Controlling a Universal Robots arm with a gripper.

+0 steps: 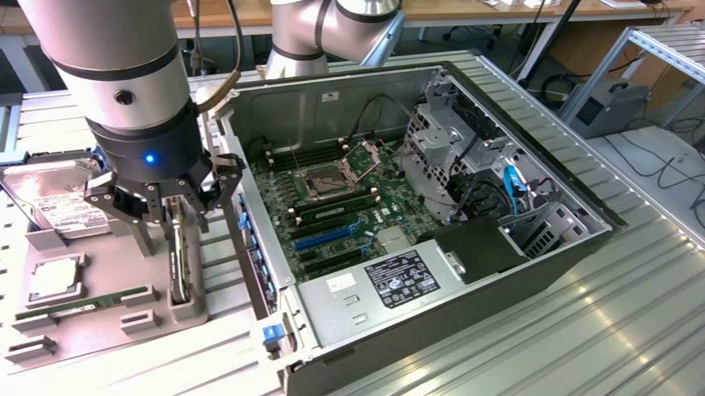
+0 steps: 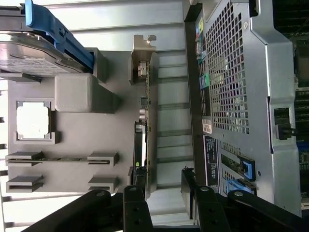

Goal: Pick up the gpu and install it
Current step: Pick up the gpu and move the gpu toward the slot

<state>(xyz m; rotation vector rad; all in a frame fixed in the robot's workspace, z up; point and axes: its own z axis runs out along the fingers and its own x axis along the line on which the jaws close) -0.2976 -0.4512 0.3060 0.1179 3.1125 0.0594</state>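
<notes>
The gpu [image 1: 181,268] stands on edge in a slot of the grey fixture tray [image 1: 111,247], on the exterior view's left, beside the open computer case [image 1: 441,206]. It is a thin dark card with a silvery bracket. My gripper [image 1: 174,216] hangs just above it, open, with a finger on each side of the card's upper edge. In the wrist view the gpu [image 2: 148,121] runs edge-on between my black fingers [image 2: 133,200], closer to one of them, and my gripper [image 2: 161,198] holds nothing. A blue expansion slot [image 1: 319,238] shows on the motherboard inside the case.
The tray also carries a silver hard drive [image 1: 55,202], a square processor [image 1: 55,279] and a green memory stick [image 1: 82,304]. The case's perforated rear wall [image 2: 236,82] stands close beside the gpu. Cables and drive cages [image 1: 474,165] crowd the case's far side.
</notes>
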